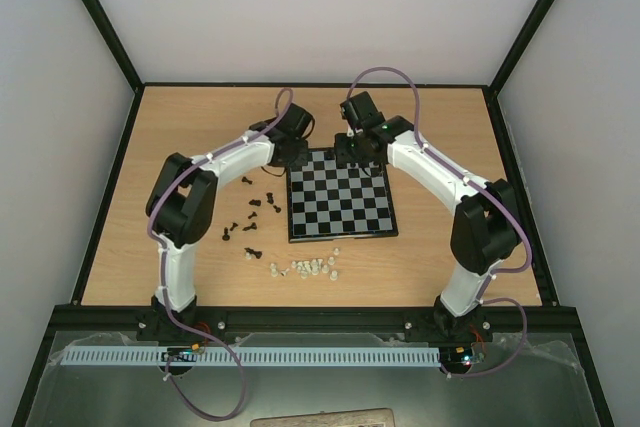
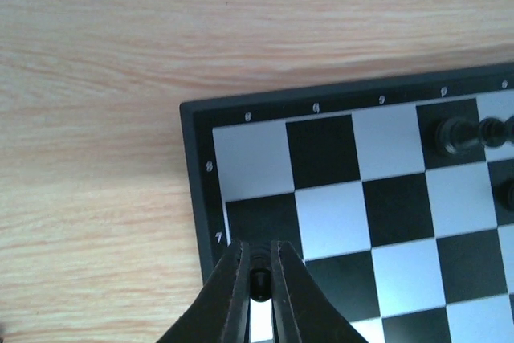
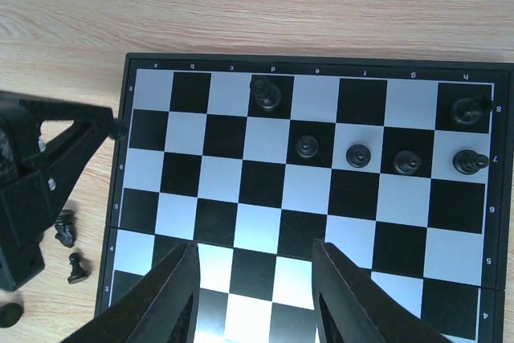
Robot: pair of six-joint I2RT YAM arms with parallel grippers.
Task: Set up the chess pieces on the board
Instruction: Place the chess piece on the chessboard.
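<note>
**Left gripper (image 2: 259, 251) grips a black piece (image 2: 259, 283) at the far-left corner of the board (image 1: 341, 209)**

The left gripper is clamped tight on the tiny piece, just inside the board's left rim. The board sits mid-worktop. Over it hovers the right gripper (image 3: 253, 251), jaws apart, nothing between them. Six black men (image 3: 358, 154) stand in the two far rows, most toward the far-right corner. Loose black men (image 1: 255, 209) lie on the worktop (image 1: 450, 277) left of the board, and white men (image 1: 310, 268) cluster just off its near edge.

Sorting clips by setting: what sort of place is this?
Probably a robot test cell: wooden tabletop boxed in by plain white walls, left arm and right arm bolted at its near edge, small chessboard.
</note>
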